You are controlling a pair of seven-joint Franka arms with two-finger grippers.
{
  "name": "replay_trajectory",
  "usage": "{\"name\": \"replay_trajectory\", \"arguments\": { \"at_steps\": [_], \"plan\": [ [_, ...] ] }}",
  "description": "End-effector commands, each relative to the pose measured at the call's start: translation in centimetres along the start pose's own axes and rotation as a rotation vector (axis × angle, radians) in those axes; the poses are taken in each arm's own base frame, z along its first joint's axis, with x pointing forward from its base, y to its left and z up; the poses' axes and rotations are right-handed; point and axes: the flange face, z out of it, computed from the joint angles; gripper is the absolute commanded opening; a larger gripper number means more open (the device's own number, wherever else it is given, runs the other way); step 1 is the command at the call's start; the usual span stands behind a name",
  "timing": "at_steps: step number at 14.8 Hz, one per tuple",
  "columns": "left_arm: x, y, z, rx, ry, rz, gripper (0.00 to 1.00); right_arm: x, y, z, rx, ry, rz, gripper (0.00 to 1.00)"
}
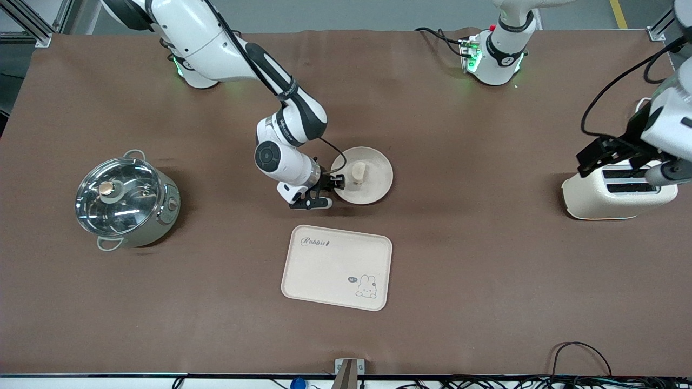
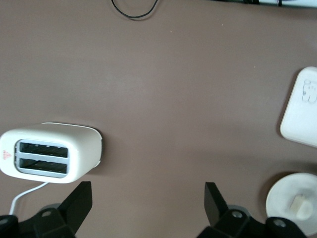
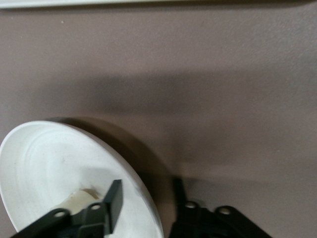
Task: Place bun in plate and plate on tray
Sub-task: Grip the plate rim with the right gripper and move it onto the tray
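The bun [image 1: 358, 172] stands in the round plate [image 1: 376, 178] near the table's middle. The tray [image 1: 335, 267] lies nearer the front camera than the plate, with nothing on it. My right gripper [image 1: 336, 186] is low at the plate's rim on the right arm's side. In the right wrist view the right gripper [image 3: 147, 196] is open: one finger is over the plate [image 3: 49, 163] beside the bun [image 3: 79, 201], the other outside the rim. My left gripper [image 1: 586, 162] moves open [image 2: 147, 198], high over the table near the toaster. The left wrist view also shows the plate [image 2: 282, 198], bun [image 2: 298, 206] and tray [image 2: 302, 114].
A cream toaster [image 1: 616, 194] stands at the left arm's end of the table, seen also in the left wrist view [image 2: 49, 153]. A steel pot with a glass lid [image 1: 124, 200] stands at the right arm's end. Cables lie along the table's front edge.
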Motion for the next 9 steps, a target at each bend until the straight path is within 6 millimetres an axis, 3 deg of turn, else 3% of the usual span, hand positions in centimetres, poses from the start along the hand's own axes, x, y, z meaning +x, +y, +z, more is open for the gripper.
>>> {"name": "replay_trajectory", "arguments": {
  "at_steps": [1,4,7,9],
  "plan": [
    [-2.3,-1.9,-0.7,-0.031,-0.025,0.050,1.00,-0.7,0.2,-0.3,0.004,-0.001,0.024,0.20],
    [-3.3,-2.3,-1.0,-0.027,-0.040,0.049,1.00,0.1,-0.1,-1.7,0.015,0.014,0.020,0.02],
    [-3.4,-2.4,-1.3,-0.028,-0.049,0.047,1.00,3.7,0.9,-7.5,0.041,0.044,0.061,0.01],
    [-3.4,-2.5,-1.3,-0.036,-0.052,0.046,1.00,6.3,1.8,-10.3,0.046,0.068,0.074,0.01]
  ]
}}
